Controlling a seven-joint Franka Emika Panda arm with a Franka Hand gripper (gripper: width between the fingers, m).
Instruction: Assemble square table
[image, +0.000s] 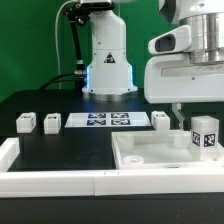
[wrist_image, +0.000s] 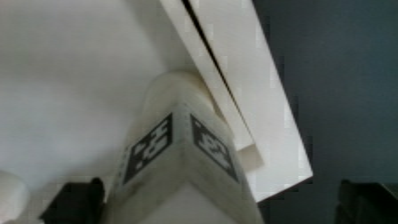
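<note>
The white square tabletop (image: 150, 158) with its raised rim lies at the front on the exterior view's right. A tagged white leg (image: 205, 135) stands upright at its near right corner. My gripper (image: 200, 118) hangs right over that leg. In the wrist view the leg (wrist_image: 178, 160) sits between the two dark fingers (wrist_image: 75, 202), which stand wide apart from its sides, so my gripper (wrist_image: 214, 208) is open. The tabletop's rim (wrist_image: 231, 70) runs past the leg. Three more legs (image: 25, 122), (image: 50, 122), (image: 160, 120) lie on the black table.
The marker board (image: 105, 121) lies flat between the loose legs, in front of the robot base (image: 108, 70). A long low white wall (image: 50, 182) edges the black surface at the front and left.
</note>
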